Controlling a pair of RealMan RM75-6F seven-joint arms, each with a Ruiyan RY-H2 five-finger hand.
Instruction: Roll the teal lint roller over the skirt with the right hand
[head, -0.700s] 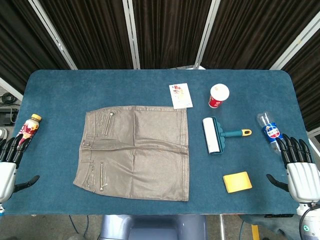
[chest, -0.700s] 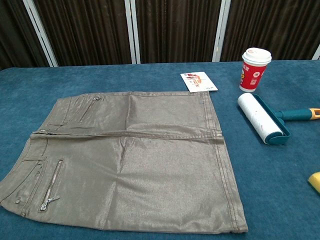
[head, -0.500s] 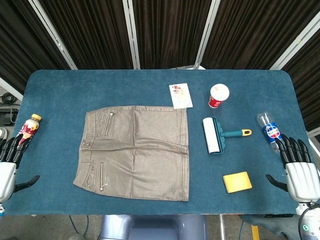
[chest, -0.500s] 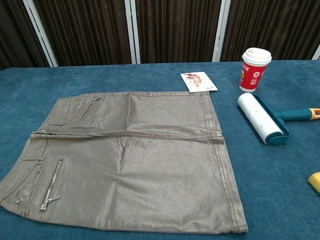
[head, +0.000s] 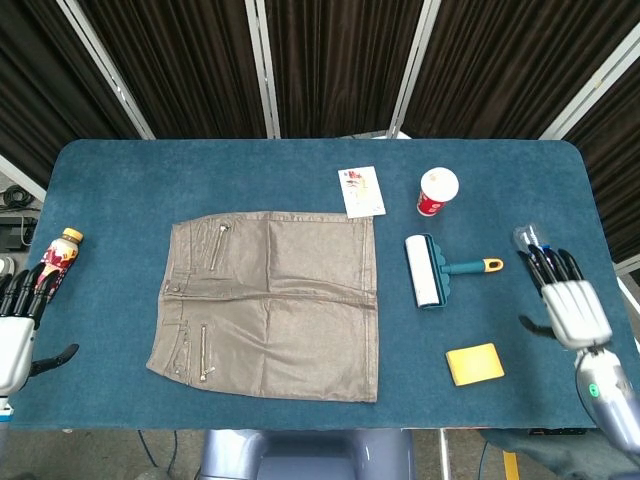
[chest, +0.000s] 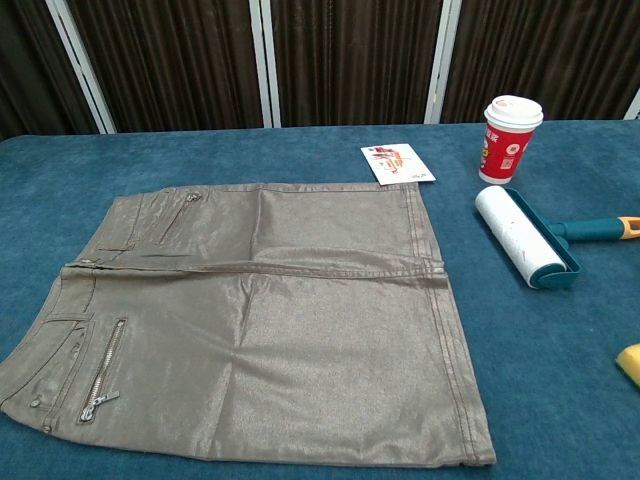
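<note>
While right hand (head: 568, 310) hovers empty, fingers spread, risks knocking bottle (head: 528, 240) reaching for lint roller (head: 425, 271).

Open blue table (head: 300, 165) across the upper frame and between skirt (head: 270, 305) and lint roller (head: 424, 271). Crowding the roller: red cup (head: 436, 192) just above, card (head: 361, 191) upper left, yellow sponge (head: 474, 364) below right. At right edge, clear bottle (head: 530, 242) under right hand (head: 566, 305). Far left, drink bottle (head: 58, 255) beside left hand (head: 15, 340).
</note>
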